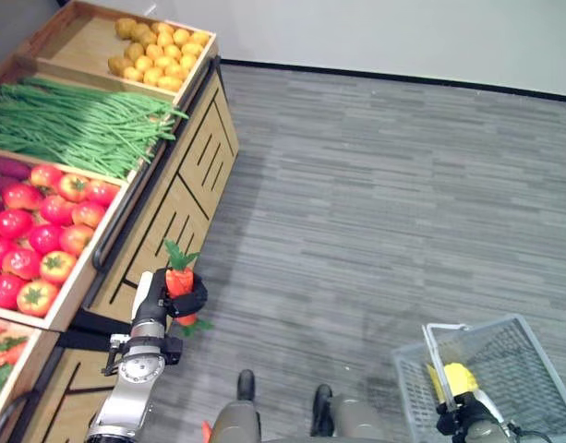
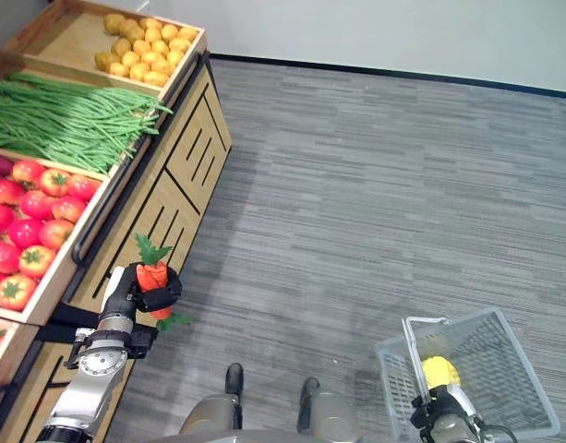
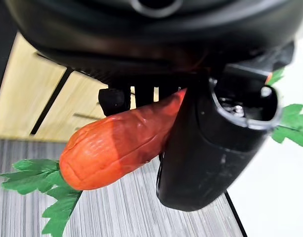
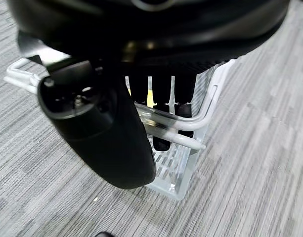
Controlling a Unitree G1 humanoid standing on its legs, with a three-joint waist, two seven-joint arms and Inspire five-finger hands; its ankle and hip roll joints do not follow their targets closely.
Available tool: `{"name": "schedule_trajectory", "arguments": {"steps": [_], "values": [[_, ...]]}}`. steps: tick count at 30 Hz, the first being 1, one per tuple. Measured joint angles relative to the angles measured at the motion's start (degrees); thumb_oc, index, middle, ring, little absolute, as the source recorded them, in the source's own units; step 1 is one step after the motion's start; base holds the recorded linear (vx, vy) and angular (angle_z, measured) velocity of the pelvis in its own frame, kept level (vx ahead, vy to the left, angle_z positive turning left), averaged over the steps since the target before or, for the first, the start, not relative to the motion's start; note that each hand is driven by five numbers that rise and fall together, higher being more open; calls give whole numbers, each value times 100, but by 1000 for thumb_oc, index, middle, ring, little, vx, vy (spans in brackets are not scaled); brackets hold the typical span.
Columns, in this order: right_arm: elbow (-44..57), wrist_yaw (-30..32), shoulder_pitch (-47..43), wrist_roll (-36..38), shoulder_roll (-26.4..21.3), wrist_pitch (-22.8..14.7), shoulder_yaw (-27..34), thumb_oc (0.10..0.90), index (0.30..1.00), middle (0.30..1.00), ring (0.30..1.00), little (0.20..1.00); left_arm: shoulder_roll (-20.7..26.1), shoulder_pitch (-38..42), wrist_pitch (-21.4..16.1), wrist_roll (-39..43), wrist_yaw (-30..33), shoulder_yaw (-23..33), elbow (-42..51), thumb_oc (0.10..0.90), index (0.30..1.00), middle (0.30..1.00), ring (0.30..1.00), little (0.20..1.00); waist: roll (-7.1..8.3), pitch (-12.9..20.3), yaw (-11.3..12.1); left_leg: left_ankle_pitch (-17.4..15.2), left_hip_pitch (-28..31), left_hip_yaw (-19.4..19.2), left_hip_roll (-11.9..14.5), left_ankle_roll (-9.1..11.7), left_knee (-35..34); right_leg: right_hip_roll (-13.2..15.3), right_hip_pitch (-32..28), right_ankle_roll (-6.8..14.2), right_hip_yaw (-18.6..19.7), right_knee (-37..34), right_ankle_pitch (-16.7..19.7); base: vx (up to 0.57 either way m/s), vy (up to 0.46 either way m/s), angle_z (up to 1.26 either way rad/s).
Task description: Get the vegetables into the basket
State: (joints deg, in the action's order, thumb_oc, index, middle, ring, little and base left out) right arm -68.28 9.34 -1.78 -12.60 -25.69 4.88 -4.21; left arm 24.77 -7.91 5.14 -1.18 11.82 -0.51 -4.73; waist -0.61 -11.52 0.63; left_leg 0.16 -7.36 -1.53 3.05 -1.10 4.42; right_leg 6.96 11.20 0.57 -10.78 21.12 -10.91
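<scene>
Beside the wooden produce stand, the robot's left hand has its fingers curled round two orange toy carrots with green leaves, lifted clear of the crates, likely for the trip across to the basket. Its right hand is wrapped round the handle of a pale plastic shopping basket, held low over the grey floor; something yellow already lies inside. Farther along the stand, separate crates hold red tomatoes, long green beans and small yellow potatoes.
</scene>
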Motion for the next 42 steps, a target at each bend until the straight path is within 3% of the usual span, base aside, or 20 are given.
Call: {"name": "schedule_trajectory", "arguments": {"steps": [1,2,4,5,7,14,25,30,39,42], "values": [[9,6,7,5,-13,27,61,400,300,300,300,300,61,57,1,-2,6,6,-14,400,300,300,300,300,-67,35,-28,49,-8,-122,-129,184,-67,133,92,118,48,-23,69,51,520,-41],[18,12,3,11,15,37,92,400,300,300,300,300,112,89,1,-3,22,9,-8,400,300,300,300,300,-62,35,-12,0,-36,-233,-239,65,-46,201,116,224,98,-75,138,54,490,-51],[61,-6,-57,21,130,77,72,400,300,300,300,300,218,96,-1,-9,104,74,-7,400,300,300,300,300,-90,49,125,22,-33,-563,-244,41,-88,302,227,265,16,-275,463,65,368,-88],[75,-61,-128,34,272,67,0,400,300,300,300,300,322,92,14,-11,177,135,-17,400,300,300,300,300,-77,73,283,25,22,-887,-215,1,-191,357,153,134,-512,-608,719,38,248,-95],[57,41,-208,154,334,132,-62,400,300,300,300,300,392,191,28,-18,196,166,-28,400,300,300,300,300,-50,66,200,3,12,-979,-314,-75,-193,414,7,248,-825,-993,956,52,248,-50],[385,-42,-227,246,478,110,-161,400,300,300,300,300,634,305,73,-123,-84,-17,-10,400,300,300,300,300,78,88,169,-84,441,-1303,-414,-221,-306,449,-336,429,-736,-1265,1205,8,147,-24],[1007,-151,-598,427,467,396,-360,400,300,300,300,300,704,373,276,-343,-751,-607,-11,400,300,300,300,300,18,143,110,197,755,-1372,-338,-177,-793,314,-642,462,-806,-1791,1419,-34,-61,-4],[1545,-203,-942,467,410,572,-868,400,300,300,300,300,700,1109,528,-1272,-1051,-1473,-554,400,300,300,300,300,-88,258,97,208,911,-1311,-265,-160,-806,152,-1018,410,-887,-2233,1556,-9,-126,3],[2450,-351,-1181,449,549,512,-1440,400,300,300,300,300,508,1713,473,-2547,-1260,-2167,-813,400,300,300,300,300,-239,436,67,212,1075,-1345,-177,-152,-863,-14,-1246,329,-782,-2573,1678,6,-113,-7],[2702,-397,-1218,430,589,562,-1808,400,300,300,300,300,139,2094,465,-3009,-1292,-2489,-1592,400,300,300,300,300,-299,524,-13,235,1139,-1412,-158,-116,-937,-44,-1263,329,-746,-2612,1684,24,-80,-9]]}}
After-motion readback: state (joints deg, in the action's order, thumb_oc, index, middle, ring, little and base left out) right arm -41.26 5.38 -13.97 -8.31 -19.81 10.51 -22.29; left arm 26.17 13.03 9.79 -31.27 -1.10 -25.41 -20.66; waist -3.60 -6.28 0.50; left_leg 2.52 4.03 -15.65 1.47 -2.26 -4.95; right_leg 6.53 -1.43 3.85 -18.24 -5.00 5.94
